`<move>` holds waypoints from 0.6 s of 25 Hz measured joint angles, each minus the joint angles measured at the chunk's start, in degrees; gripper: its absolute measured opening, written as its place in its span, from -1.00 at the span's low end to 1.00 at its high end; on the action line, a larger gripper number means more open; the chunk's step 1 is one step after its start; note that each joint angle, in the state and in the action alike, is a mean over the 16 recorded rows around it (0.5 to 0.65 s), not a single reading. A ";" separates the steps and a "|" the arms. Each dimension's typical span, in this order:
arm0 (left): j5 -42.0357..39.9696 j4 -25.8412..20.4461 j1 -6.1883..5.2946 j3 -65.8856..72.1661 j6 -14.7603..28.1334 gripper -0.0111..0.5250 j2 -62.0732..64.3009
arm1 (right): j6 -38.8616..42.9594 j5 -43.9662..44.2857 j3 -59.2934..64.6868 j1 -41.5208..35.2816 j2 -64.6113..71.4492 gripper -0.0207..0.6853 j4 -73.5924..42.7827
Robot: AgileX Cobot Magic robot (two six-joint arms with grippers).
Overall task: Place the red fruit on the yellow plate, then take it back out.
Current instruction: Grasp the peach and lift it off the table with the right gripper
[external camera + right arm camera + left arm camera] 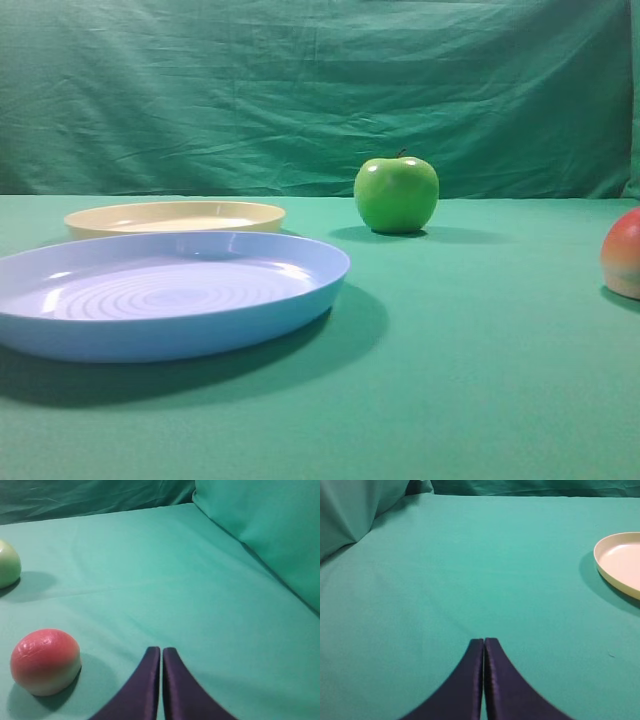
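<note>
The red fruit [624,252] sits on the green cloth at the far right edge of the high view, partly cut off. In the right wrist view the red fruit [45,661] lies left of my right gripper [161,650], which is shut with nothing in it and apart from the fruit. The yellow plate [175,216] rests at the back left, holding nothing. Its rim shows at the right edge of the left wrist view, yellow plate [620,563]. My left gripper [484,641] is shut over bare cloth, well left of the plate. Neither gripper shows in the high view.
A light-blue plate [165,295] with concentric rings lies in front of the yellow one. A glossy green apple [396,193] stands at the back centre, also at the left edge as the green apple [9,564]. Green cloth backdrop rises behind and at both sides.
</note>
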 joint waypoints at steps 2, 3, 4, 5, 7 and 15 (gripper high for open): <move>0.00 0.00 0.00 0.00 0.00 -0.96 0.00 | 0.00 0.24 -1.89 1.05 1.49 -0.94 -0.01; 0.00 0.00 0.00 0.00 0.00 -0.96 0.00 | 0.00 0.45 -3.06 1.69 2.41 -0.94 -0.02; 0.00 0.00 0.00 0.00 0.00 -0.96 0.00 | 0.00 0.78 -4.40 2.38 3.43 -0.94 -0.03; 0.00 0.00 0.00 0.00 0.00 -0.96 0.00 | 0.00 1.26 -5.88 3.11 4.57 -0.94 -0.03; 0.00 0.00 0.00 0.00 0.00 -0.96 0.00 | 0.00 2.92 -9.42 4.72 7.25 -0.94 -0.05; 0.00 0.00 0.00 0.00 0.00 -0.96 0.00 | 0.00 19.47 -28.70 11.09 21.17 -0.94 0.13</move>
